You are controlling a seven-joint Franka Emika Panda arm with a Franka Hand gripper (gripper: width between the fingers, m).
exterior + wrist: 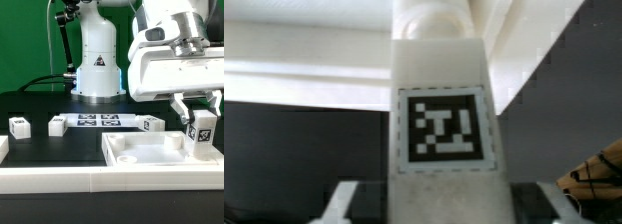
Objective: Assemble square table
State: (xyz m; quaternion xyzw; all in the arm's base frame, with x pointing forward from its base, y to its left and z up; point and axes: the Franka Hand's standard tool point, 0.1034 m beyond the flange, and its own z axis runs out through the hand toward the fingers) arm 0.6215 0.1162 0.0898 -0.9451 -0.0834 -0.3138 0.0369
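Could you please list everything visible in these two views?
tabletop slab: one, white, on the table, exterior view's right.
loose leg blocks: three, white, tagged, in a row mid-table.
held leg block: one, white, tagged, at the slab's end toward the exterior view's right.
marker board: one, white, flat among the loose blocks.
rail: one, white, along the front.
table: one, black, under everything.
arm base: one, white, back centre.
pincer: one, white body, shut on the held leg block.

Four small white leg blocks [18,124] [56,125] [151,124] [203,129]; one white square slab [150,152]; one marker board [100,121]; one long white rail [90,181]; one robot arm [98,60] with one gripper [199,118].
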